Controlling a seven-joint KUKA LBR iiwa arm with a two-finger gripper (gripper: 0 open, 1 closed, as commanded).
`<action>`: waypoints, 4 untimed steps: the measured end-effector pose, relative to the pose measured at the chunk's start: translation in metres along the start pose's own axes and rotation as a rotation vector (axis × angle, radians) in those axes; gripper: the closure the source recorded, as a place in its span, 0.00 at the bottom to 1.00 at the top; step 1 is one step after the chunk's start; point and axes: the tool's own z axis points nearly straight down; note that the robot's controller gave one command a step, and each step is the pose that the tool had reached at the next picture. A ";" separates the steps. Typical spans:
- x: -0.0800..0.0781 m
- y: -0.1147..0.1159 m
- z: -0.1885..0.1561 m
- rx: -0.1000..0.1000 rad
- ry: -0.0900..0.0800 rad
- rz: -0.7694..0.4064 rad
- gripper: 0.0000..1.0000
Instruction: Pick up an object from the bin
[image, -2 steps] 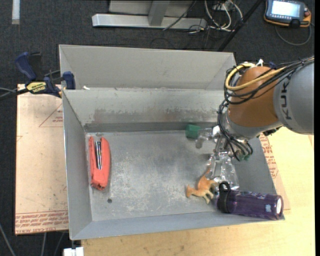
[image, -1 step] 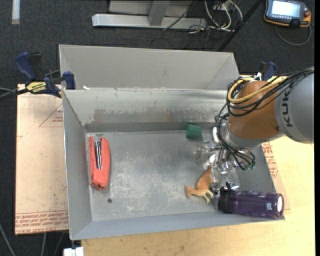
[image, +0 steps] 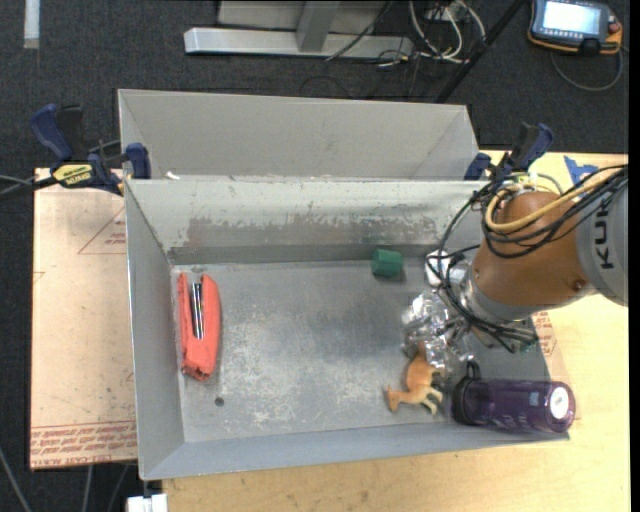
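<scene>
My gripper (image: 435, 335): low, toy animal (image: 413, 390) just beside, likely my pick; open or closed, cannot tell.

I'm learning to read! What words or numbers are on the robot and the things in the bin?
"KU": dark letters on the robot's pale arm casing, cut off at the picture's edge.
Too blurred to read: marks on the pale end of the dark purple plastic bottle.
Other bin things: no writing seen.
</scene>
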 end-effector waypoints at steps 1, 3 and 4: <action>0.000 0.000 0.000 0.000 0.000 0.000 1.00; 0.000 0.000 0.000 0.000 0.001 0.000 1.00; 0.000 0.000 0.000 -0.001 0.001 0.000 1.00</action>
